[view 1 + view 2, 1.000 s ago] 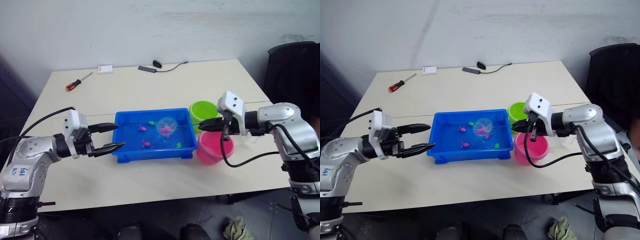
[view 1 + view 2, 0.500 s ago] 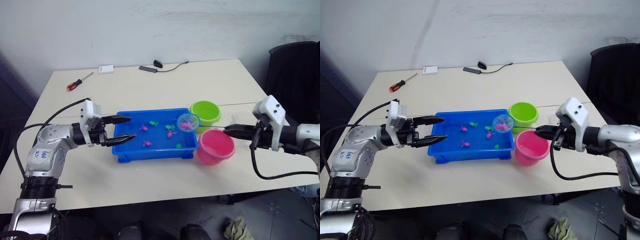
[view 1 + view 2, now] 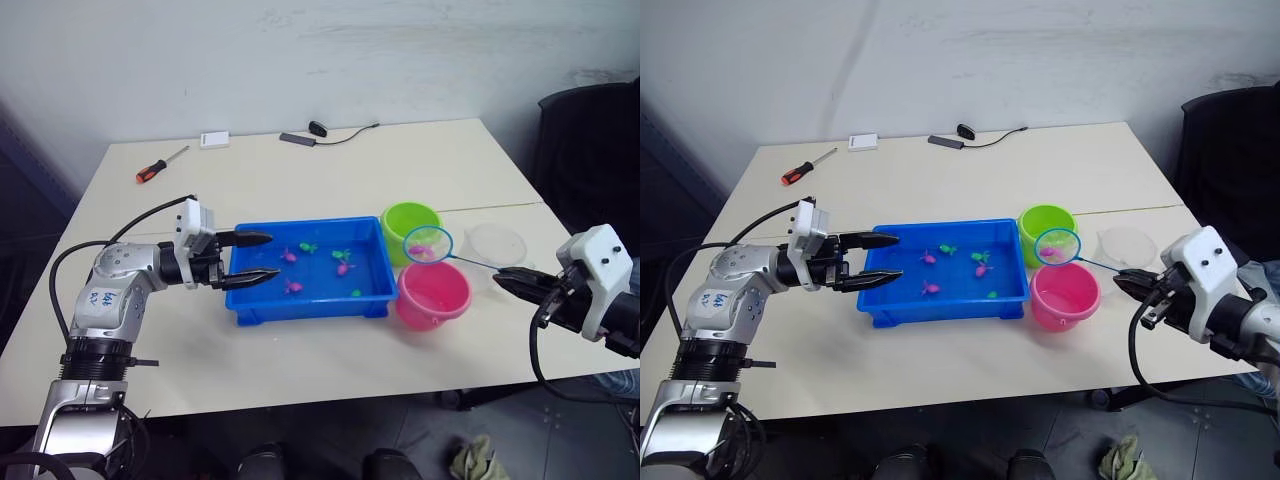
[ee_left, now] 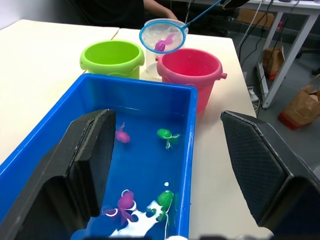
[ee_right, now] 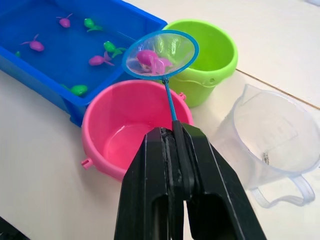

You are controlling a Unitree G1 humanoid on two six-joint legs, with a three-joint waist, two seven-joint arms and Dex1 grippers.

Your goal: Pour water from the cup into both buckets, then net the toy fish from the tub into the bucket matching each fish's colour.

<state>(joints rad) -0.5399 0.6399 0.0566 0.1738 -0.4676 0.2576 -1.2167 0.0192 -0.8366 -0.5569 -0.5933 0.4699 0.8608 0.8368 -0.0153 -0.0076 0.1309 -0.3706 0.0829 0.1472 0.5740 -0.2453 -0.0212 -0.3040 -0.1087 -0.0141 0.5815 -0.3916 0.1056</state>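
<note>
My right tool is clenched on the thin handle of the net, and the hoop hangs over the far rim of the pink bucket, just beside the green bucket. One pink fish lies in the mesh. My left tool is released, fingers spread across the near-left end of the tub, one finger over the water and one outside the wall, touching nothing that I can make out. The cup stands empty on the surface to the right of the buckets.

What worries me: the hoop sits near the gap between the two buckets, so if I tip it from here the fish could drop into the green one or onto the surface between them. The handle is long and gripped at its very end, so any wrist wobble swings the hoop widely, and it could clip a bucket rim and flick the fish out. I would bring the hoop nearer the pink bucket's middle before turning it over. Several fish, pink and green, remain in the tub.

Compared with half a second ago, the net has travelled from over the tub's right end to above the pink bucket, my right arm has drawn back to the right, and my left tool has shifted a little to the right.
</note>
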